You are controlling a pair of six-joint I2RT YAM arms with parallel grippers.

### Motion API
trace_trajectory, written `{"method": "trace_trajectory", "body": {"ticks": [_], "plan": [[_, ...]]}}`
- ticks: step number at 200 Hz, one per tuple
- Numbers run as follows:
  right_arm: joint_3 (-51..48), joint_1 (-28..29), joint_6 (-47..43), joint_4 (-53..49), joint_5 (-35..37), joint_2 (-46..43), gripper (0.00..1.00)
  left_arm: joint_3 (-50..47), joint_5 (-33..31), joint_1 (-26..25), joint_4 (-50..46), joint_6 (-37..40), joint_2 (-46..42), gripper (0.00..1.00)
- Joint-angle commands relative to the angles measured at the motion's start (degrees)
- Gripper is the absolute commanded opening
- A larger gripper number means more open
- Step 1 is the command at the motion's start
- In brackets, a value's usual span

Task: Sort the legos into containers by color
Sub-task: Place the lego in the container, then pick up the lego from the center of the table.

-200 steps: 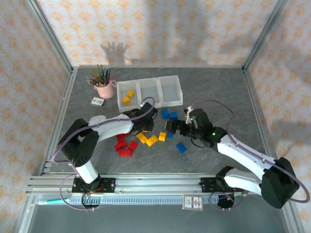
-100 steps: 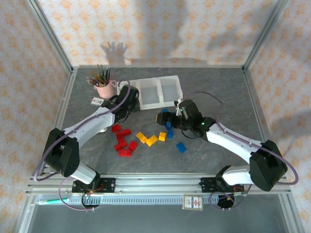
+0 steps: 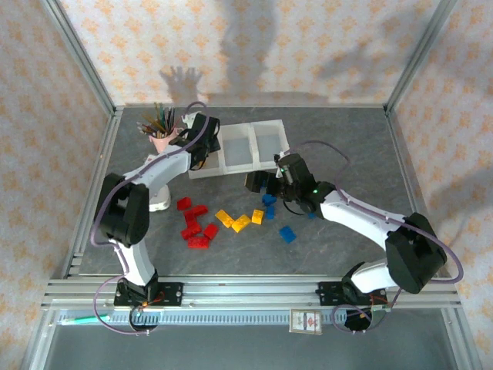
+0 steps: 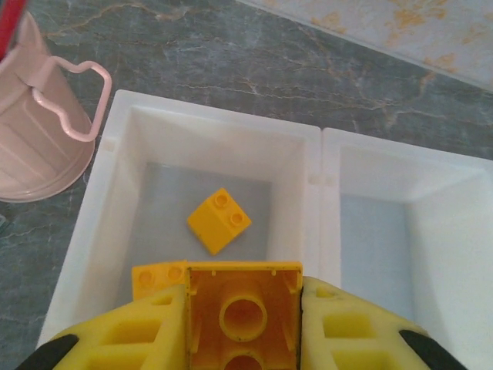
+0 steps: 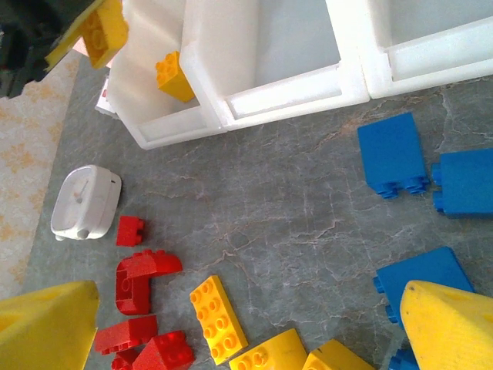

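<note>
Yellow hollow-bottomed brick (image 4: 243,308) pinched by left jaws over white rectangular bin (image 4: 216,132); right jaws spread.

Bright even light throws soft shadows on the back wall (image 3: 231,46), all views sharp

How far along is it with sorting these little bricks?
Barely begun. Done: two yellow plastic bricks lie in the left bin of the translucent-white tray. In hand: the left gripper, shut on a third yellow brick, hangs over that bin; the right gripper is open above loose blue bricks. Left: those, plus red bricks and more yellow bricks on the grey table; the middle bin and right bin are bare.
</note>
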Motion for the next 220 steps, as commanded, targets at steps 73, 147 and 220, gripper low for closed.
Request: {"method": "trace_trajectory", "body": {"ticks": [73, 147, 220], "plan": [[3.5, -0.8, -1.3, -1.2, 1.1, -0.3, 1.0, 3.7, -0.4, 1.5, -3.6, 1.0, 2.2, 0.56], [-1.9, -3.8, -2.6, -7.6, 0.9, -7.6, 1.0, -12.6, 10.6, -4.1, -2.7, 1.8, -14.1, 0.58], [-9.3, -5.2, -0.9, -14.9, 2.6, -16.5, 1.0, -22.2, 11.1, -20.5, -3.9, -4.8, -22.1, 0.6]]}}
